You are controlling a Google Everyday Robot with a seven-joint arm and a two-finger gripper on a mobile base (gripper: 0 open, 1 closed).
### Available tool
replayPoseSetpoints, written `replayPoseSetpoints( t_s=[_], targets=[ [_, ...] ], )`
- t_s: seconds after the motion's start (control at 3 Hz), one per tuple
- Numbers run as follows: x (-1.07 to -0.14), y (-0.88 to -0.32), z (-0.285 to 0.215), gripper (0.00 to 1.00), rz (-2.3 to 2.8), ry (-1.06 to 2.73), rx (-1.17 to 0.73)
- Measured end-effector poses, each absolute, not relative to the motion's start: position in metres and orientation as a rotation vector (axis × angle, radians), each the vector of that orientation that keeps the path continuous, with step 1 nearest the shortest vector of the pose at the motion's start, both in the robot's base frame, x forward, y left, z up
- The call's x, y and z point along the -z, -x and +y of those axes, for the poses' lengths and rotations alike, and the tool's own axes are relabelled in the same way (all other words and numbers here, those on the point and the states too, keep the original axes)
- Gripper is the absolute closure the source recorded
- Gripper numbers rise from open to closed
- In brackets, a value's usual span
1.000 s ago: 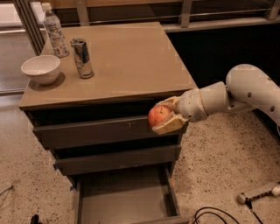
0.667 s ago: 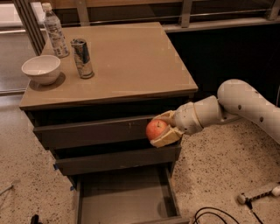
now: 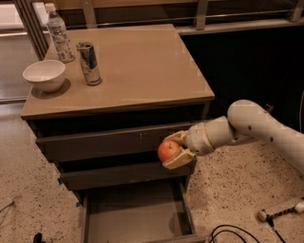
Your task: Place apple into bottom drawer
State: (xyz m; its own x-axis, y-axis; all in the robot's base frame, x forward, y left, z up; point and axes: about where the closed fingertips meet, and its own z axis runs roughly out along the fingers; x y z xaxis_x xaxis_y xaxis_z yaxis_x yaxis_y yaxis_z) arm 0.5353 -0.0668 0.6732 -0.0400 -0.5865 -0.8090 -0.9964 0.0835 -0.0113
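The beige two-finger gripper (image 3: 169,152), fingers clamping the small round red-orange apple (image 3: 166,150), is hanging below the tan bench's (image 3: 142,61) front edge, near its right corner. It should be lowering over the open dark grey bottom drawer (image 3: 135,213) and releasing low, so the apple is not rolling.

Speckled floor (image 3: 228,199), tan-topped cabinet (image 3: 142,61), dark railing (image 3: 204,12) behind; gripper (image 3: 172,151) at cabinet front.
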Motion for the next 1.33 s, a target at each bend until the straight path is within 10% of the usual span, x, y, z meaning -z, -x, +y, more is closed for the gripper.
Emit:
replayPoseSetpoints(
  t_s=[1.33],
  targets=[
    [-0.511,-0.522,-0.053,1.0,1.722,1.651,-0.799]
  ],
)
